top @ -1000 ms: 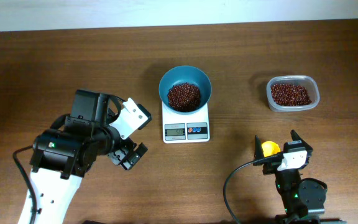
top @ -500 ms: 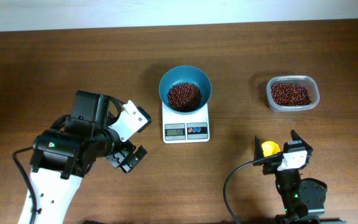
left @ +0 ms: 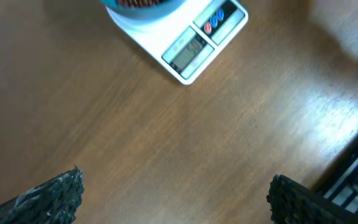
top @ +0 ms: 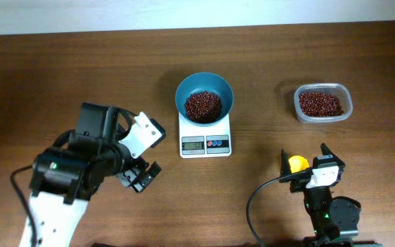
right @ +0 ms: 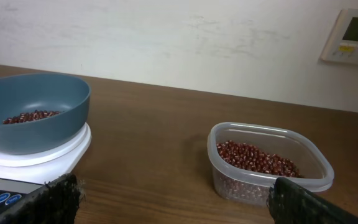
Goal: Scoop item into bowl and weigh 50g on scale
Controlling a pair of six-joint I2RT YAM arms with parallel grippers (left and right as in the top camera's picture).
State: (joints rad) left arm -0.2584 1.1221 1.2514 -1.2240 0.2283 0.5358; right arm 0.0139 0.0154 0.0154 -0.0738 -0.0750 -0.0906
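Overhead: bowl (top: 184,88) sits on the scale (top: 222,130), mid-table and nearer the far edge than the near one. A mound of beans (top: 203,106) covers the bowl's bottom, so the scooping looks done or nearly done. The display (left: 188,50) is lit. It is too small to read from overhead, and in the left wrist view the digits look like fifty, but they are blurred, so I cannot confirm it. A clear tub (top: 299,104) near the right edge, far side, holds plenty of beans and stands well apart from the scale.

The left gripper (top: 142,176) hangs over bare wood in the near-left part, beside the scale and not touching it. Its jaws are wide with nothing between them, and the left wrist view confirms this. The right gripper (top: 305,161) is at the near edge, right side, with jaws wide. The right wrist view shows nothing between its fingers (right: 61,198). A yellow piece (top: 297,163) shows at that gripper from overhead. It could be the scoop, and I cannot tell whether it lies on the table or is attached.

Judgement: both arms are clear of the bowl, so this is a late stage. If the reading is fifty, nothing is left; if not, a small top-up or removal of beans remains, then a recheck of the display
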